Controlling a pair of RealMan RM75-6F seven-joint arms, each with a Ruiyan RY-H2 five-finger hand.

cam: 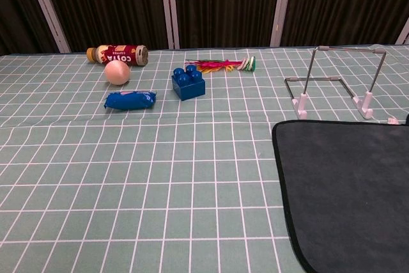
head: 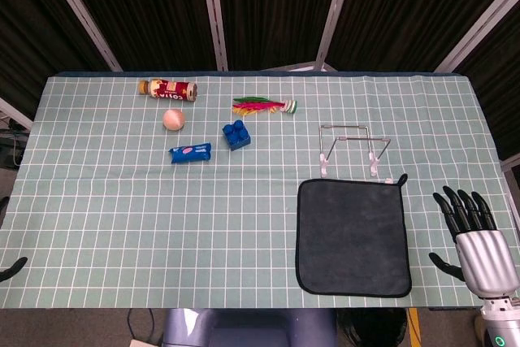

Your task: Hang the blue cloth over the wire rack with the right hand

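The dark blue cloth [head: 353,237] lies flat on the checked table cover, near the front edge and right of centre; the chest view shows it as cloth [cam: 348,190] at lower right. Just behind it stands the wire rack [head: 345,127], a thin metal frame on pale feet, upright and bare, seen as rack [cam: 348,48] in the chest view. My right hand [head: 475,233] is beside the cloth's right edge, apart from it, with fingers spread and holding nothing. Only a dark tip of my left hand [head: 12,268] shows at the far left edge.
At the back left are a lying coffee bottle [head: 169,88], a pink ball [head: 174,119], a blue packet [head: 190,153] and a blue brick [head: 236,134]. A coloured feather toy [head: 264,106] lies behind the brick, left of the rack.
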